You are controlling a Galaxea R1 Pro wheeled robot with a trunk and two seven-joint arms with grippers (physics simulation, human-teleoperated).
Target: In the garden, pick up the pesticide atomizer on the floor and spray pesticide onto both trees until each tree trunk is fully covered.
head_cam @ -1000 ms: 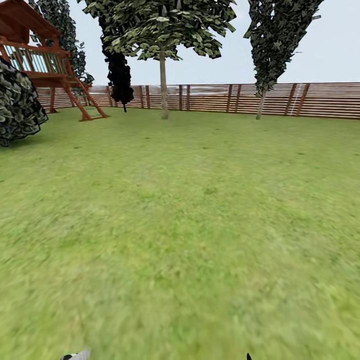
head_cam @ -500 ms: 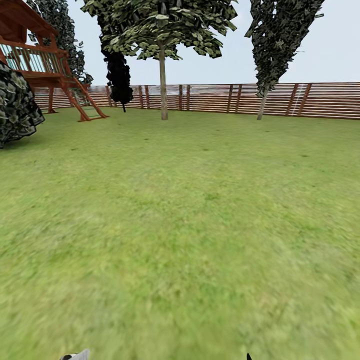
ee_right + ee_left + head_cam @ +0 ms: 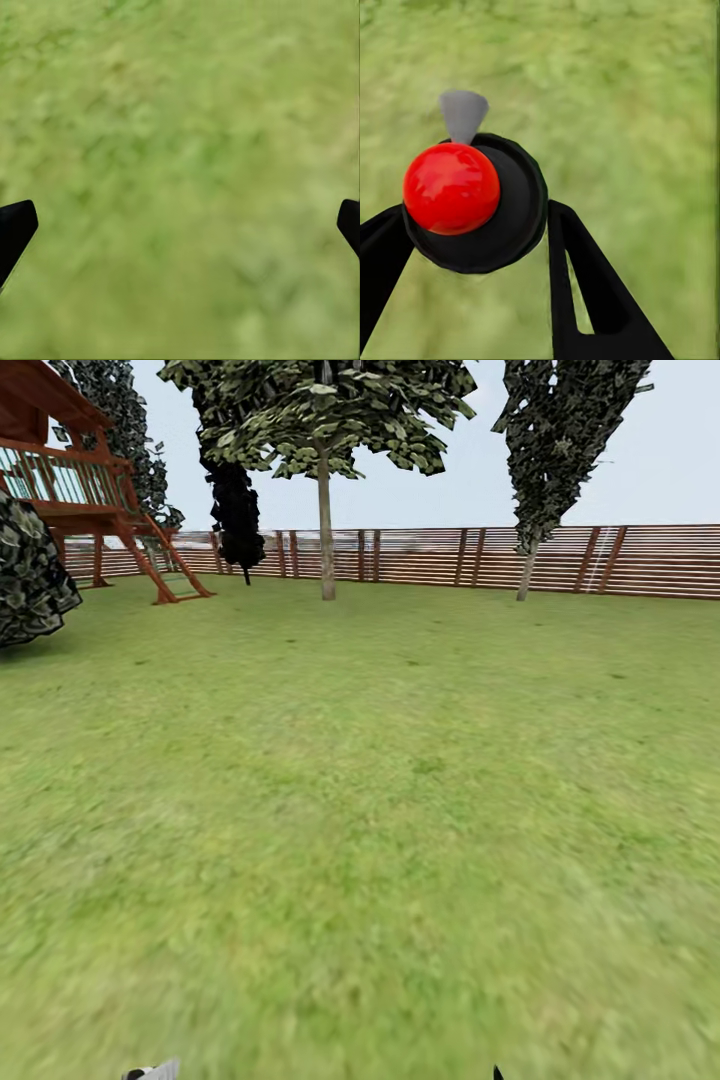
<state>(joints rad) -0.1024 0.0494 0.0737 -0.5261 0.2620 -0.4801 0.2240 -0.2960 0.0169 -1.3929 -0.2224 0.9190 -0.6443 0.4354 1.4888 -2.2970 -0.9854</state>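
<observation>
my left end effector (image 3: 476,217) has its fingers pressed against either side of a dark round body with a red knob and a grey nozzle. i take this for the pesticide atomizer (image 3: 502,217), gripped and hanging over the grass. the fingers meet only its curved sides, so a jolt could let it twist or slip out, and the nozzle would then point away from any trunk. my right end effector (image 3: 180,225) is spread wide with nothing between its tips. the floor (image 3: 380,880) ahead is open lawn with plenty of room to roll. a round bush (image 3: 30,575) and a wooden play tower (image 3: 90,490) crowd the far left. the two tree trunks (image 3: 326,530) (image 3: 525,570) stand well off, just before the slat fence (image 3: 650,560). spraying from here would likely fall short of them, and the fence limits room for circling behind.
</observation>
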